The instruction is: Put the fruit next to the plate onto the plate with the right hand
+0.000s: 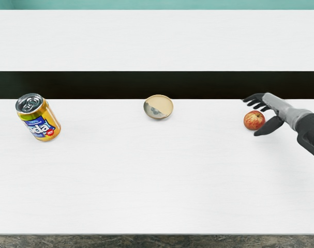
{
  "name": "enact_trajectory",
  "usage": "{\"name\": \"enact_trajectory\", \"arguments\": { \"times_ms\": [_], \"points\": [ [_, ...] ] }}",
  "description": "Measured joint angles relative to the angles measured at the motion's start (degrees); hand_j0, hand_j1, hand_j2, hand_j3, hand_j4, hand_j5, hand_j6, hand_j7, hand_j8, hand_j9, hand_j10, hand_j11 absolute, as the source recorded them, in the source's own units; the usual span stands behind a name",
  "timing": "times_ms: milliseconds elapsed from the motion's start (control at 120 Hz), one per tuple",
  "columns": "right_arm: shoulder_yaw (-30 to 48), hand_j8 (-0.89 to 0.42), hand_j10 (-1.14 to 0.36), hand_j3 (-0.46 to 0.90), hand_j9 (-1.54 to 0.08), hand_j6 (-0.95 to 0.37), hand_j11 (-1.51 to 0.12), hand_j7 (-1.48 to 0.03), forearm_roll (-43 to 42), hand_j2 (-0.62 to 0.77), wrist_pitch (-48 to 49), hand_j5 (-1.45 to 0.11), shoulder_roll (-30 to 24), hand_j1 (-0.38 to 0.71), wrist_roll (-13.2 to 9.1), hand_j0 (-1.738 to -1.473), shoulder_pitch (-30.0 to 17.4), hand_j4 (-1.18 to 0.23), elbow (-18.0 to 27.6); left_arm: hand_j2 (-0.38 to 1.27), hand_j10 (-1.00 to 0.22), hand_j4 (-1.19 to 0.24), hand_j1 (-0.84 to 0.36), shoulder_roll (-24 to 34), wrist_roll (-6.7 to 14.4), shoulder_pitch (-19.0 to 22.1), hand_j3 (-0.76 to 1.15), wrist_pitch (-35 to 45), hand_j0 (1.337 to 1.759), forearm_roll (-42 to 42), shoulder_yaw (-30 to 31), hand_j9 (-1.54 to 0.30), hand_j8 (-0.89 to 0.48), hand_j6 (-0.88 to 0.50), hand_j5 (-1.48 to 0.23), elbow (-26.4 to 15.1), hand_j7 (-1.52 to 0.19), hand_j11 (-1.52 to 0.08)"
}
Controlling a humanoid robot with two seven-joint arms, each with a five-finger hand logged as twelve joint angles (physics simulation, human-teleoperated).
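Our right robot hand comes in from the right edge of the head view, its dark fingers spread apart and its thumb lowered, holding nothing. We see the fingers reaching over the far side of the apple and the thumb on its near right side, so the fruit sits in the opening between them; we cannot tell whether any finger touches it. The red apple rests on the white table, well apart from the small tan plate, which lies to its left near the table's far edge. We also see a yellow soda can standing tilted at far left.
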Motion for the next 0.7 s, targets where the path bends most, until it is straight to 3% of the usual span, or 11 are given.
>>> {"name": "enact_trajectory", "arguments": {
  "times_ms": [700],
  "points": [
    [-1.2,-0.44,-0.44,0.00,-0.57,-0.44,-0.57,-0.57,-1.3,-0.08,-1.6,-0.57,4.1,0.17,0.1,-1.658,0.0,-0.44,-6.0,0.05,-0.24,-0.25,0.06,0.0,0.0,0.0,0.00,0.0,1.658,0.0,0.0,-0.32,-0.25,-0.25,-0.32,0.0,-0.32,-0.32]
  ]
}}
